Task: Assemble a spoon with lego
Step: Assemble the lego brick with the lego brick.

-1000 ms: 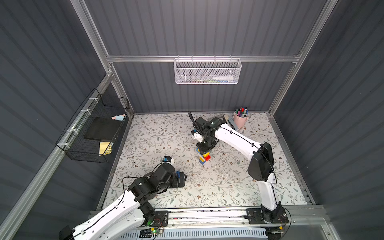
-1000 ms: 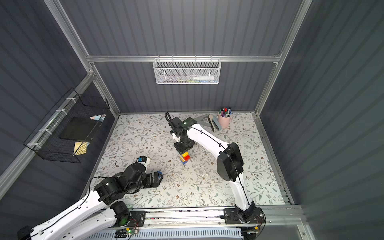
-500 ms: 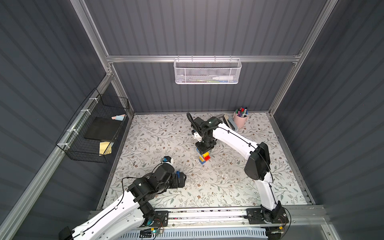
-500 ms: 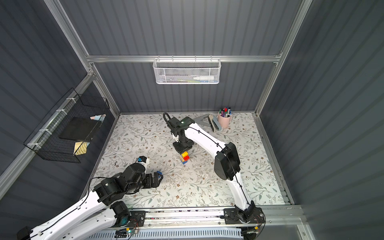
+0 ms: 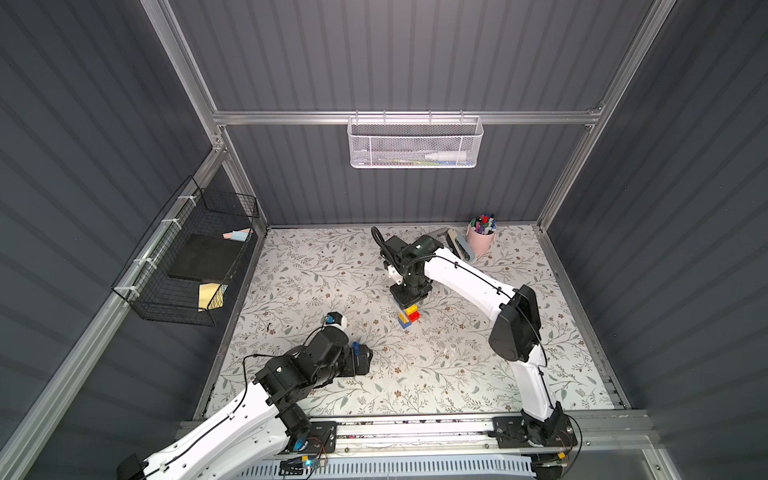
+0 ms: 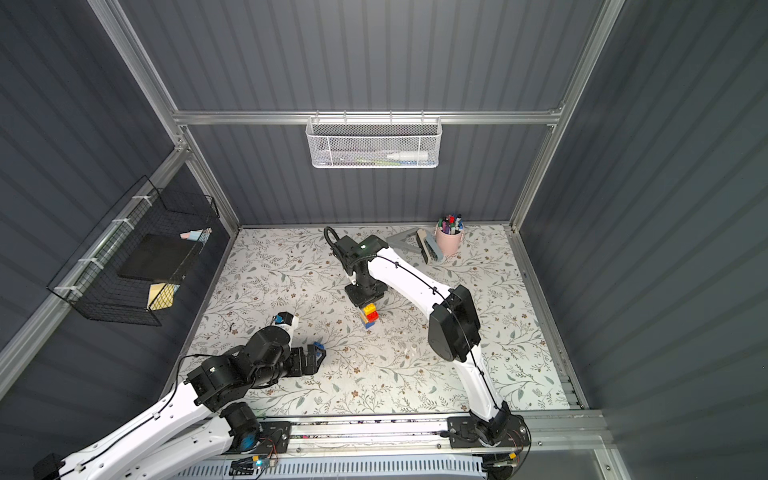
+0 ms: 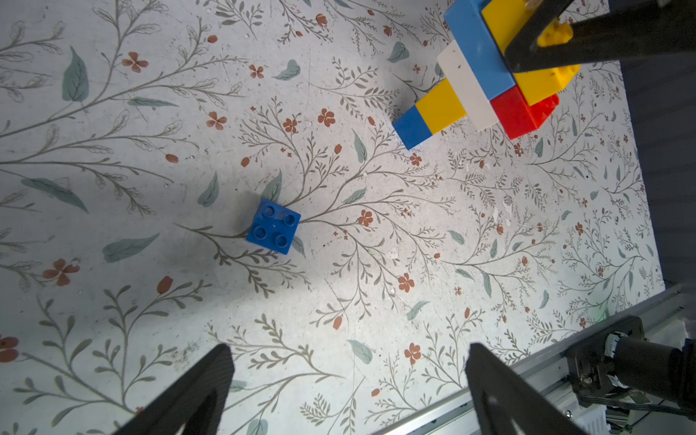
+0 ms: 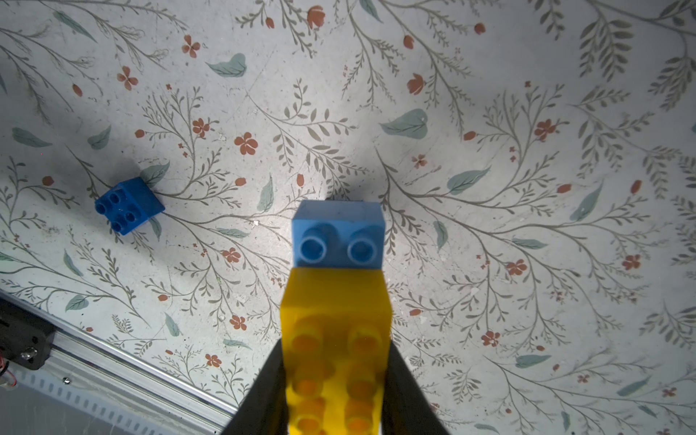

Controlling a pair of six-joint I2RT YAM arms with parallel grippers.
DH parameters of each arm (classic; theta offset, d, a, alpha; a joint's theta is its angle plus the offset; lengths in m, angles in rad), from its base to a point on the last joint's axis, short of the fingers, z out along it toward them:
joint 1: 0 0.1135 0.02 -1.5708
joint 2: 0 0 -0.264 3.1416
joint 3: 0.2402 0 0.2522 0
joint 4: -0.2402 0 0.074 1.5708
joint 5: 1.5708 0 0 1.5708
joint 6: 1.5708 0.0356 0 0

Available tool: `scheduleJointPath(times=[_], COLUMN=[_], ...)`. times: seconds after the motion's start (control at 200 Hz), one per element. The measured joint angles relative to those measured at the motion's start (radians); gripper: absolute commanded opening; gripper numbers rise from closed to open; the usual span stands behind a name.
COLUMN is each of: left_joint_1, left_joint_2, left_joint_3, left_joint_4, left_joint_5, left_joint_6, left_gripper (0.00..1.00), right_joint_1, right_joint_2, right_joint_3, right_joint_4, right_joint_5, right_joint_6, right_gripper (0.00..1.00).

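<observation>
One loose blue brick (image 7: pixel 273 226) lies studs-up on the floral mat (image 7: pixel 113 158), below and just ahead of the left gripper (image 7: pixel 348 354), whose jaws stand wide apart with nothing between them. Off to that gripper's far side, the right gripper (image 8: pixel 335 391) is clamped on the yellow brick at the head of the spoon (image 5: pixel 408 316), which hangs from its fingers with the blue-yellow-white handle pointing down toward the mat; whether the blue tip touches the mat cannot be told. Both top views show the two arms well apart. The build looks nearly complete, with this blue square apparently the last piece. The next move likely calls for the left gripper to drop squarely over the brick, close on its flat sides, then bring it to the held spoon and press its studs home while the right arm braces.
</observation>
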Motion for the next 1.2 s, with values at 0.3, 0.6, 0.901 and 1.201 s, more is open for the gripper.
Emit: scheduleJointPath(times=[0.3,0.6,0.901,1.201], left_joint_1=[0.0,0.0,0.0,0.0], left_joint_2=[-0.002,-0.002,-0.003,-0.005], left_joint_3=[0.0,0.0,0.0,0.0], left_joint_4=[0.0,0.0,0.0,0.0], left_joint_5=[0.0,0.0,0.0,0.0], left_joint_6=[0.0,0.0,0.0,0.0], left_gripper=[0.99,0.99,0.99,0.99], right_joint_1=[-0.015,-0.015,-0.012,-0.011], right_joint_2=[-0.018,-0.025,-0.05,-0.034], right_joint_3=[-0.05,-0.06,-0.072,-0.04], right_joint_4=[0.042,0.05,0.068,0.048], right_joint_5=[-0.042,-0.038,-0.018,-0.013], right_joint_6=[0.01,0.043,0.093,0.111], right_gripper=[0.0,0.06,0.15,0.25])
